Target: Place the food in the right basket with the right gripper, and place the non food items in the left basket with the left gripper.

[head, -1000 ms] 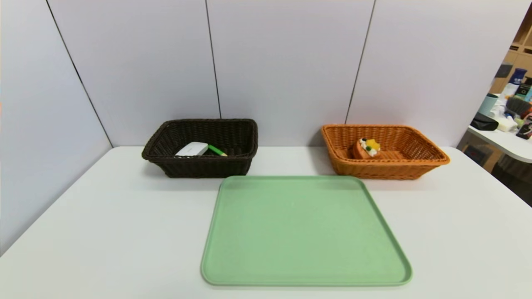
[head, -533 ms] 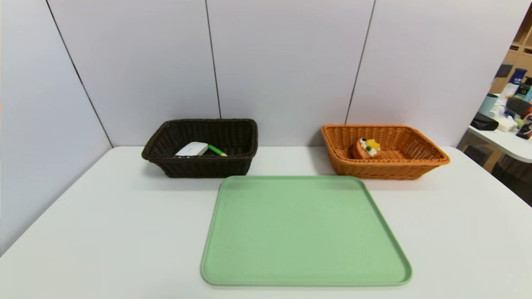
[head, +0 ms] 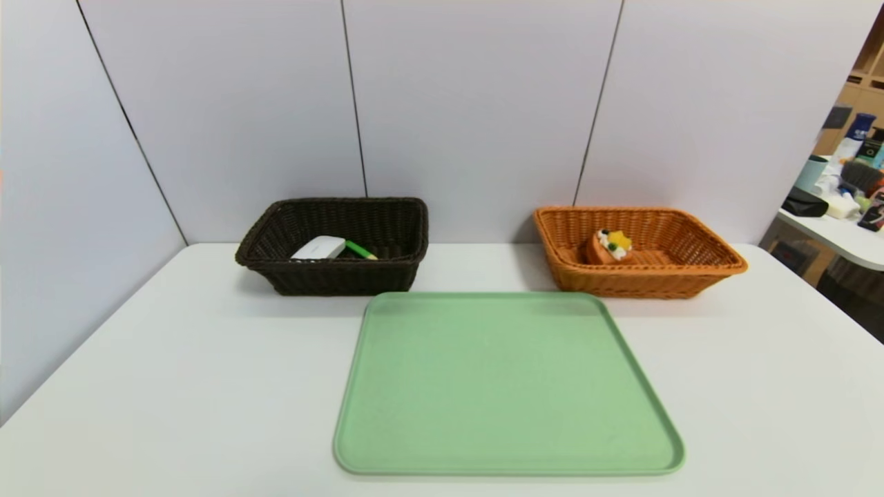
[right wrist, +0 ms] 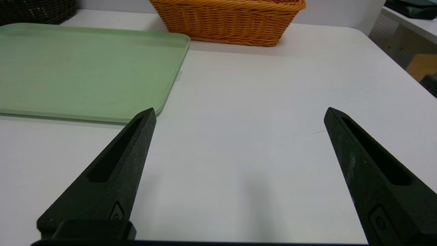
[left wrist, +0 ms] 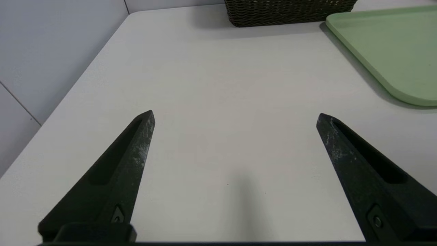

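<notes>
The left gripper (left wrist: 235,116) hovers wide open and empty over the tabletop's (head: 173,386) left near part. The dark basket (head: 335,245), at the far edge, holds the white device (head: 319,247) and utensil (head: 360,249). The tray (head: 507,386) lies between. The orange basket (head: 639,250), far right, holds the cake (head: 609,246). The right gripper (right wrist: 239,112) hovers wide open and empty, well short of it.

My left basket (head: 333,276): dark woven wicker. My right basket (head: 642,281): orange wicker, slightly glossy. Tray (head: 507,386): matt green plastic. Table (head: 173,386): smooth white. My fingers (left wrist: 136,150): rough black, scuffed.
</notes>
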Controlling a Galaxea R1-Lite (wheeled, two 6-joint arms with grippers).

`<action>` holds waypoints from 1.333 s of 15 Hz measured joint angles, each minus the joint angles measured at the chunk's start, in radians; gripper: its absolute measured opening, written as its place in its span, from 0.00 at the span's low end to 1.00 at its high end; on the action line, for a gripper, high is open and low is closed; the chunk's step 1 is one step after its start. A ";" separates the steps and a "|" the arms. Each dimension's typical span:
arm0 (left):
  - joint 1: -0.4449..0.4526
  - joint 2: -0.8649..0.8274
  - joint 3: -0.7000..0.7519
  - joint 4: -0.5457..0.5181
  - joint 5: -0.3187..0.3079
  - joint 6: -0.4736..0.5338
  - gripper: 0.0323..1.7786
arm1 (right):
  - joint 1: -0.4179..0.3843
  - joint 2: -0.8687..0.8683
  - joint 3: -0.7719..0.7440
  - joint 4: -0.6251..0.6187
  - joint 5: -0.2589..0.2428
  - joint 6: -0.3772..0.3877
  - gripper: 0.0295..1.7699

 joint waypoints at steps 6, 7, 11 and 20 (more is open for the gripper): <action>0.000 0.000 0.000 -0.002 0.027 -0.102 0.95 | 0.000 0.000 0.000 -0.001 -0.022 0.059 0.96; 0.000 0.000 0.000 -0.002 0.028 -0.106 0.95 | 0.000 0.000 0.000 -0.001 -0.021 0.059 0.96; 0.000 0.000 0.000 -0.002 0.029 -0.107 0.95 | 0.000 0.000 0.000 -0.002 -0.022 0.058 0.96; 0.000 0.000 0.000 -0.002 0.029 -0.107 0.95 | 0.000 0.000 0.000 -0.003 -0.041 0.081 0.96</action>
